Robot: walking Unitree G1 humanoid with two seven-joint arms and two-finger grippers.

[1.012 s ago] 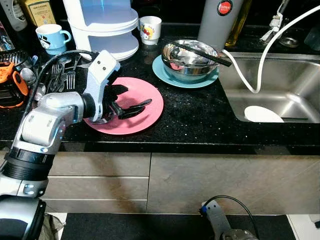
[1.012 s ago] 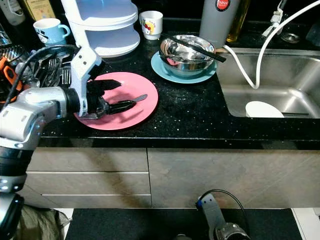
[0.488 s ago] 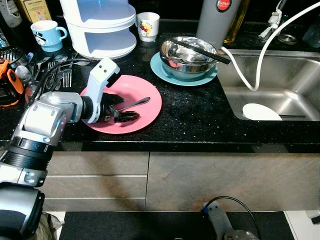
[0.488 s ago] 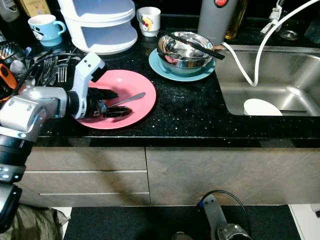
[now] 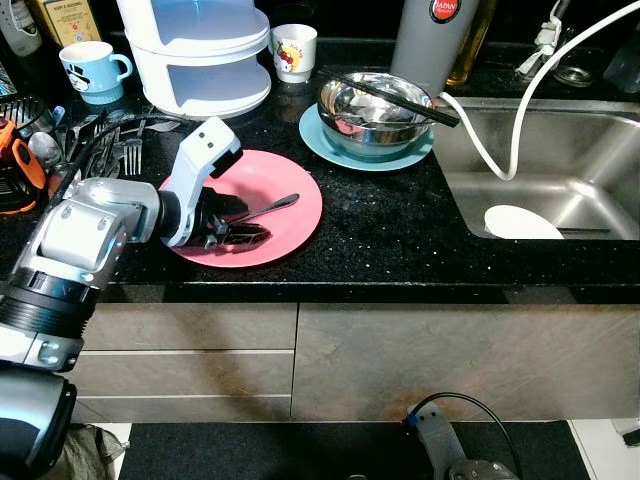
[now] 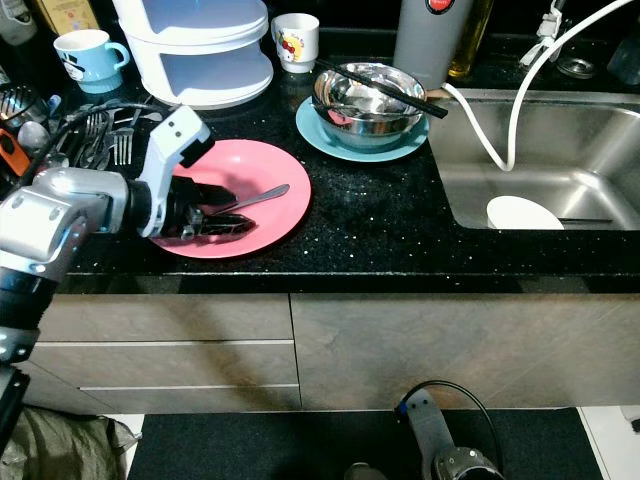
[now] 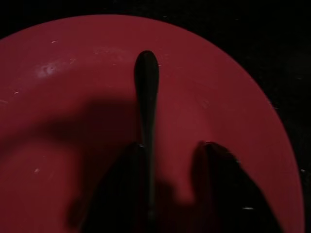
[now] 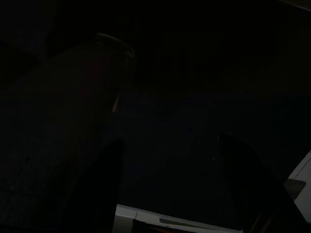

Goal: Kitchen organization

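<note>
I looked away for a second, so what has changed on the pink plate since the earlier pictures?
The left gripper has dropped from above the plate to its surface, fingers either side of the fork, not yet shut. The fork, bowl and mugs stayed put, and the right arm still hangs idle.

Left arm reached forward and inward from the left, silver forearm bent at the elbow, white wrist housing raised. Left end effector held low and nearly level, its two black fingers parted a little, one finger against a thin handle. Right arm hung idle below, right end effector in deep shade, fingers apart.
</note>
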